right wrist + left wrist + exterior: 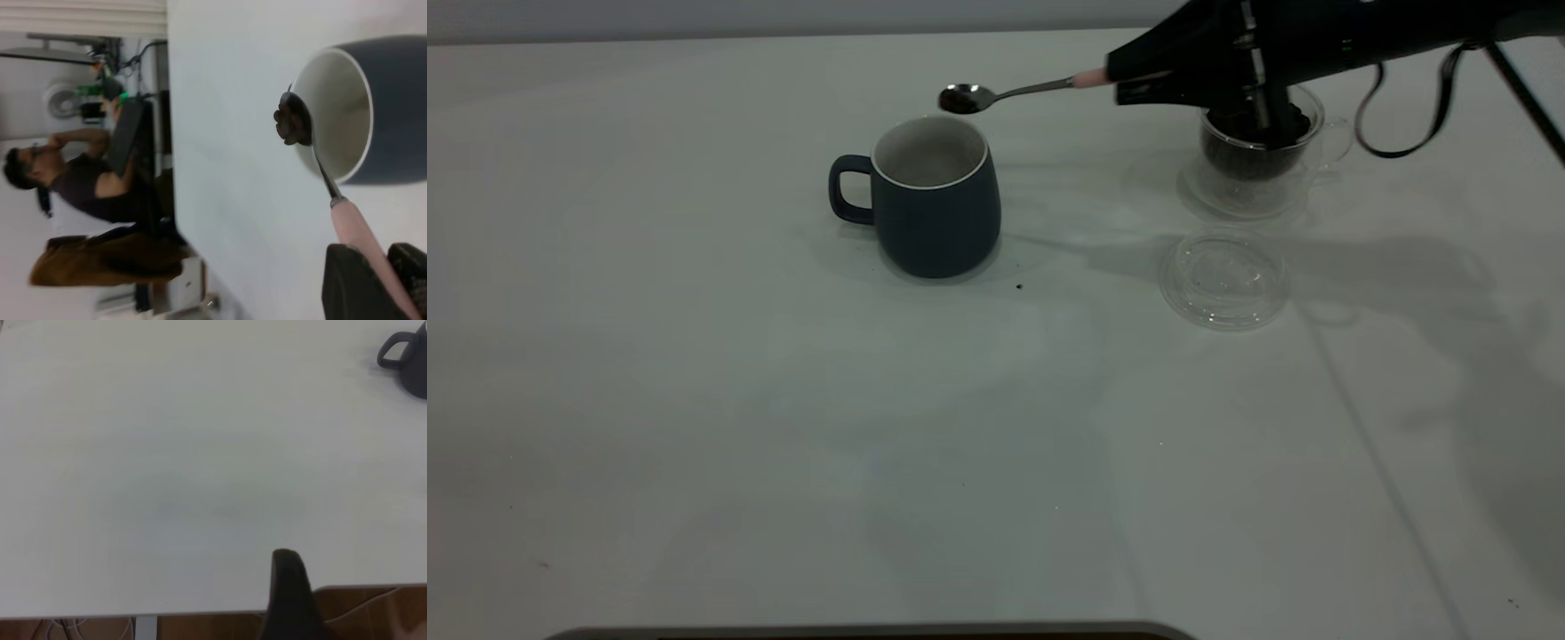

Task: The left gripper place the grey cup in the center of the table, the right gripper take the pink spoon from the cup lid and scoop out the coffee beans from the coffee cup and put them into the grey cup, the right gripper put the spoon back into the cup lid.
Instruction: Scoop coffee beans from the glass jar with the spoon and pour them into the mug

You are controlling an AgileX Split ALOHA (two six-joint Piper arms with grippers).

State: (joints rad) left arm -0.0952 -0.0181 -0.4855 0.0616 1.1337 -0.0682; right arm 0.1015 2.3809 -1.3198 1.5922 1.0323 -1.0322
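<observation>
The grey cup (934, 200) stands upright near the table's (694, 400) middle, handle to the left; it also shows in the left wrist view (410, 357). My right gripper (1129, 78) is shut on the pink spoon's handle (1089, 78) and holds it level above the table. The spoon bowl (963, 98) hovers over the cup's far rim, carrying coffee beans (291, 123) beside the cup's white mouth (340, 113). The coffee cup (1258, 164) with beans stands behind the gripper. The cup lid (1224, 277) lies empty in front of it. My left gripper (330, 607) is open over the table edge, one finger (288, 587) showing.
A stray dark bean (1019, 286) lies on the table just right of the grey cup. A dark cable (1405, 133) hangs from the right arm. A seated person (80, 180) is beyond the table's edge. A dark object (871, 631) lies along the front edge.
</observation>
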